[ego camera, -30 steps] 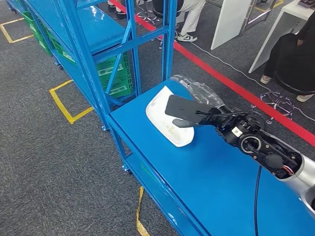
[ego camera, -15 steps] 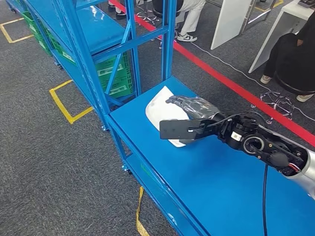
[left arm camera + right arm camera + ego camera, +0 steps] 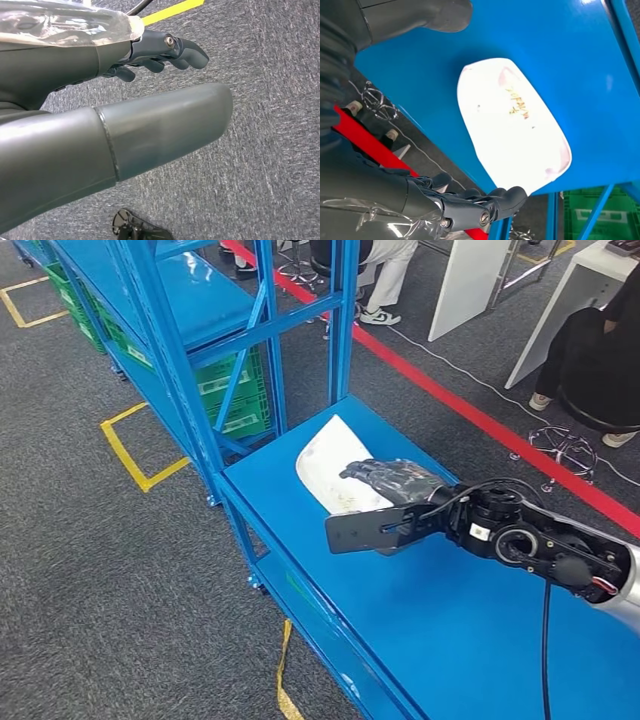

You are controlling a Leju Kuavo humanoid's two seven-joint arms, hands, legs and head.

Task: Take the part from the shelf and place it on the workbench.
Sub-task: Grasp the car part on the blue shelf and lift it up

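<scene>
Part (image 3: 326, 462) lies flat at the shelf's (image 3: 468, 640) far corner, not yet gripped. Right hand (image 3: 392, 483) hovers over it, fingers spread, holding nothing; lifting and carrying remain.

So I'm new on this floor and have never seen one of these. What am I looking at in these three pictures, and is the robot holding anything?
It is a humanoid robot with two arms, each ending in a many-fingered hand. The wide picture is from its head, looking down: the right hand reaches over a blue shelf, just above a white part lying flat on it. The right wrist picture, taken from behind that hand and turned round, shows the part with yellow writing on it, between the thumb and the dark fingers; they are apart and do not grip it yet. The left wrist picture shows the left hand hanging over grey carpet, holding nothing. Green crates sit on a lower shelf.
</scene>
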